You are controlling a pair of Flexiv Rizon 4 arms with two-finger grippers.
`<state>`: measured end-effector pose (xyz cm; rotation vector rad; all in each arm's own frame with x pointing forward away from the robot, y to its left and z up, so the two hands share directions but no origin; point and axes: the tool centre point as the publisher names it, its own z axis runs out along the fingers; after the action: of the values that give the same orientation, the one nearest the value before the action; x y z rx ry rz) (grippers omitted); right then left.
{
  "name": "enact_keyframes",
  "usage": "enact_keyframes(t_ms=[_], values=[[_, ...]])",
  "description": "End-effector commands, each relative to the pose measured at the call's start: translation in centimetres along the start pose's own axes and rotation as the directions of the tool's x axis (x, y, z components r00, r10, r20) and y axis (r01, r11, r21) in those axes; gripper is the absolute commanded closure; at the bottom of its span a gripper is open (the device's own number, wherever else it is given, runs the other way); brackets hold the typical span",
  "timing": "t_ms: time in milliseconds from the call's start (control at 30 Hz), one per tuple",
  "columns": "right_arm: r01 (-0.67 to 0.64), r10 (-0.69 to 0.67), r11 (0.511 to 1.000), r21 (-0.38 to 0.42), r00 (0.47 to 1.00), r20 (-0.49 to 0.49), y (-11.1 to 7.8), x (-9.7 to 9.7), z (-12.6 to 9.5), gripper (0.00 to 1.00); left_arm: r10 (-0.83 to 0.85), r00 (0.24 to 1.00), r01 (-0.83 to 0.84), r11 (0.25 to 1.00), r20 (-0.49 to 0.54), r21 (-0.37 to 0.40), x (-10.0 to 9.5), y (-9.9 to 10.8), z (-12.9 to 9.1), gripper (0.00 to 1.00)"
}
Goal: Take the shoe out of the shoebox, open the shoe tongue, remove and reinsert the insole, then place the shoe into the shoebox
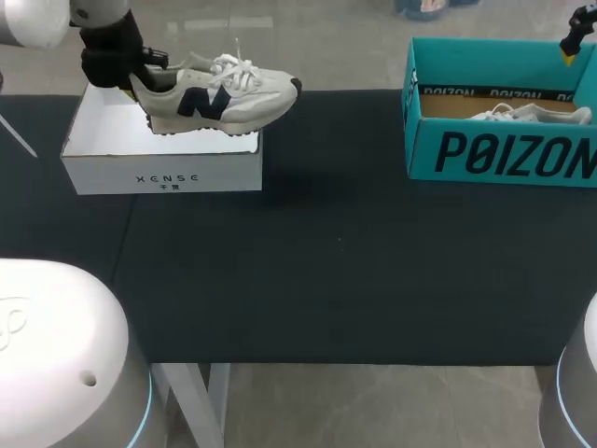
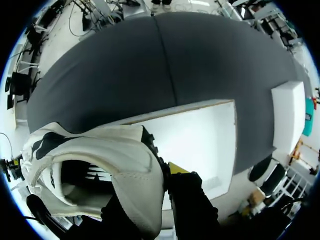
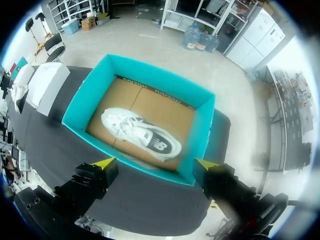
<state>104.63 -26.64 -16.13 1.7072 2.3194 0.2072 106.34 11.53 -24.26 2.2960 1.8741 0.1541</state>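
A dark grey cloth-covered table (image 1: 308, 280) stands on a white metal frame (image 1: 218, 401); at its far right corner an open teal cardboard box (image 1: 504, 154) holds a white sneaker (image 3: 142, 135) on its brown floor

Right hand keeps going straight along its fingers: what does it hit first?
Most likely the white sneaker lying in the open teal cardboard shoebox, which sits dead ahead of the open right hand. Depth is unclear, so the box's near wall could catch it first.
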Motion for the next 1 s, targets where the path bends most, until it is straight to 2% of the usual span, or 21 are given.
enact_keyframes(t_ms=[33,333,500,833,1000], values=[[-0.001,0.001,1.0,0.0,1.0,0.001,0.0,0.0,0.0,0.0,-0.003,1.0,0.003,1.0,-0.017,-0.003,-1.6,-1.7,-0.4,1.0],[-0.001,0.001,1.0,0.0,1.0,0.001,0.0,0.0,0.0,0.0,-0.048,0.997,0.047,0.998,-0.064,-0.03,-6.0,-5.2,-0.2,1.0],[-0.001,0.001,1.0,0.0,1.0,0.001,0.0,0.0,0.0,0.0,-0.077,0.996,0.075,0.997,-0.036,-0.035,-9.0,-6.9,0.3,1.0],[-0.001,0.001,1.0,0.0,1.0,0.001,0.0,0.0,0.0,0.0,-0.141,0.99,0.141,0.989,-0.005,0.033,-13.9,-10.3,3.7,1.0],[-0.001,0.001,1.0,0.0,1.0,0.001,0.0,0.0,0.0,0.0,-0.119,0.993,0.12,0.991,-0.012,0.053,-16.4,-11.7,4.3,1.0]])
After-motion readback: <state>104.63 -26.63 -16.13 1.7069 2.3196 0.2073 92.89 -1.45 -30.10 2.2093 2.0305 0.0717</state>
